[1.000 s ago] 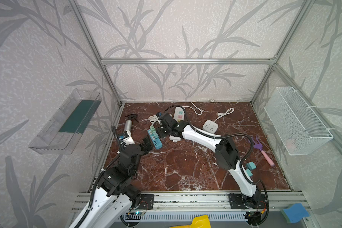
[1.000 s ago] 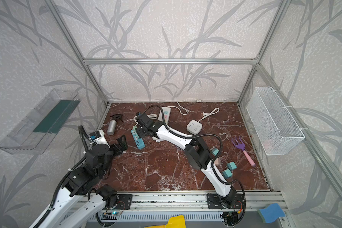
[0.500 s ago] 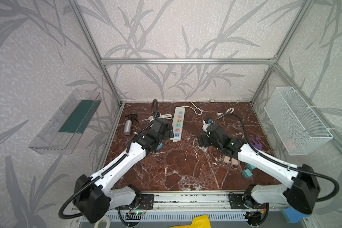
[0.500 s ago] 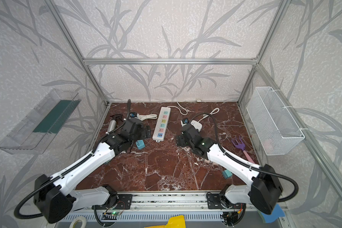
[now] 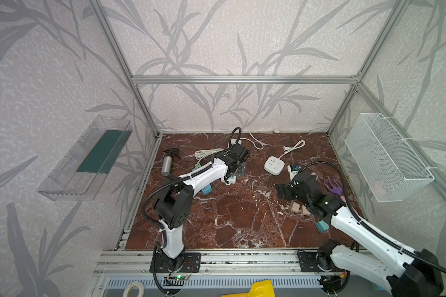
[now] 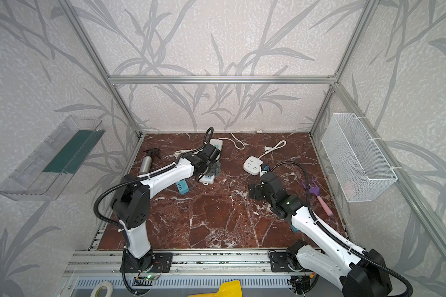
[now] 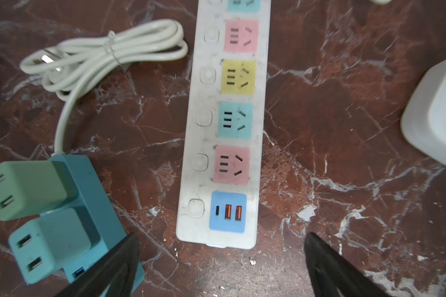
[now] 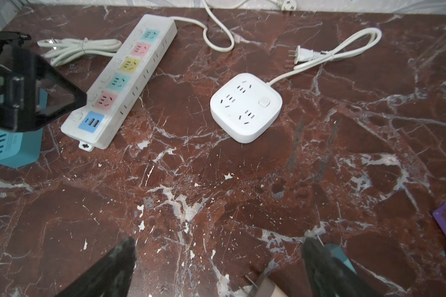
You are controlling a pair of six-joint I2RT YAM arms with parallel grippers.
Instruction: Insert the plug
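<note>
1. The left claw (image 7: 221, 237) stands wide and empty, low over the desk (image 7: 345, 154).
2. The strip (image 7: 224, 128) lies flat straight ahead of it, sockets up. Its long axis runs away from the claw, and its USB end sits between the fingertips.
3. A teal hub (image 7: 95, 195) with two adapters plugged into it lies just beside one finger (image 7: 108, 267). I cannot tell whether they touch.
4. The right claw (image 8: 218, 241) is also spread wide and holds nothing.
5. A tan plug (image 8: 267, 289) lies on the desk between its fingers, back toward the palm and close to one finger (image 8: 330, 270). Its prongs point forward, out of the claw.
6. A white plug (image 8: 304, 54) lies flat well ahead of the right claw. Its long axis runs crosswise to the claw's reach, with the prongs aimed toward the strip.
7. Its cord runs to a square socket (image 8: 246, 110), which sits nearer the right claw than the white plug does.
8. In both top views the two claws stand well apart.
</note>
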